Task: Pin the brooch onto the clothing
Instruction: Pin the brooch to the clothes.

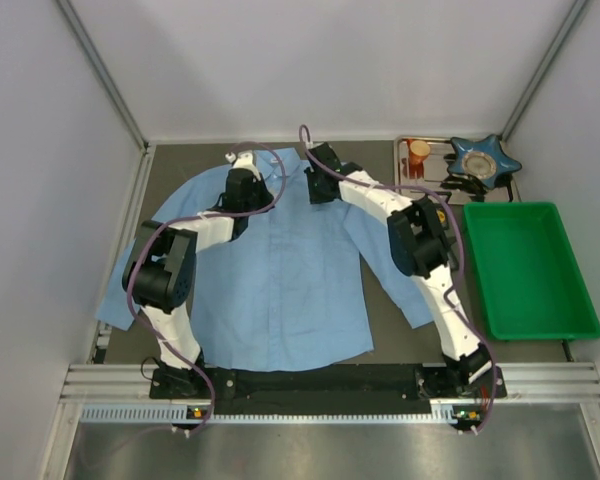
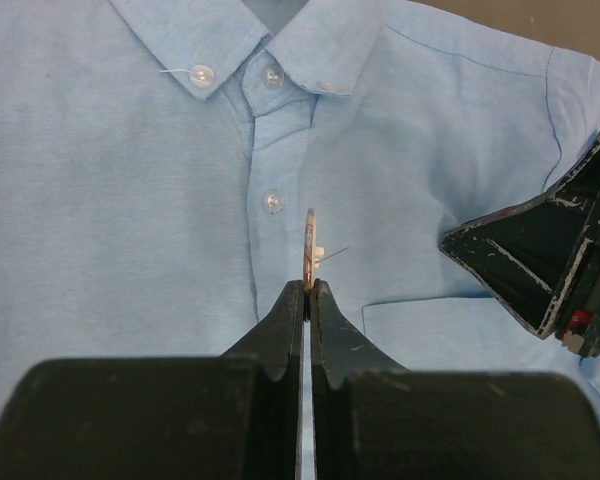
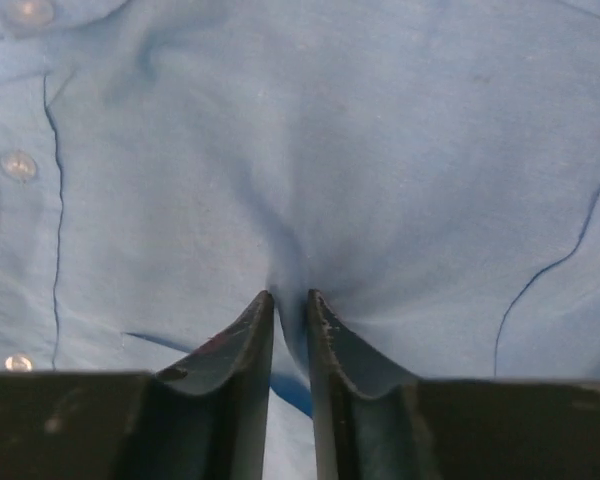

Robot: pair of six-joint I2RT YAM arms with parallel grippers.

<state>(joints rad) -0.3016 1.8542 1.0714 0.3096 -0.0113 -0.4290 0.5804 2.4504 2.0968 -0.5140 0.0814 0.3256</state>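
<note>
A small brooch (image 2: 309, 245), seen edge-on as a thin upright sliver, sits clamped between the closed tips of the left claw (image 2: 307, 290) over the chest of a light blue shirt (image 1: 280, 290). In the left wrist view it stands just right of the button strip, a little below and beside the second button (image 2: 273, 201) under the collar (image 2: 230, 40). A fine wire sticks out from its right side. Whether the brooch touches the cloth cannot be told.

The shirt lies flat and face up on the dark table (image 1: 380, 320), collar at the far side, sleeves spread to either side, hem near the arms' bases.

To the right of the brooch, the right claw (image 3: 290, 300) presses down on the shirt's chest. Its jaws stand narrow, with a ridge of blue cloth pinched up in the slim gap between them and creases fanning out from the spot. The two claws are close together near the collar but apart.

Beyond the shirt's sleeve on the right, a green bin (image 1: 528, 270) rests on the table. Behind the bin, at the far right corner, a tray (image 1: 400, 160) holds a blue star-shaped dish (image 1: 485, 158) and a small orange object (image 1: 418, 150) too small to make out.
</note>
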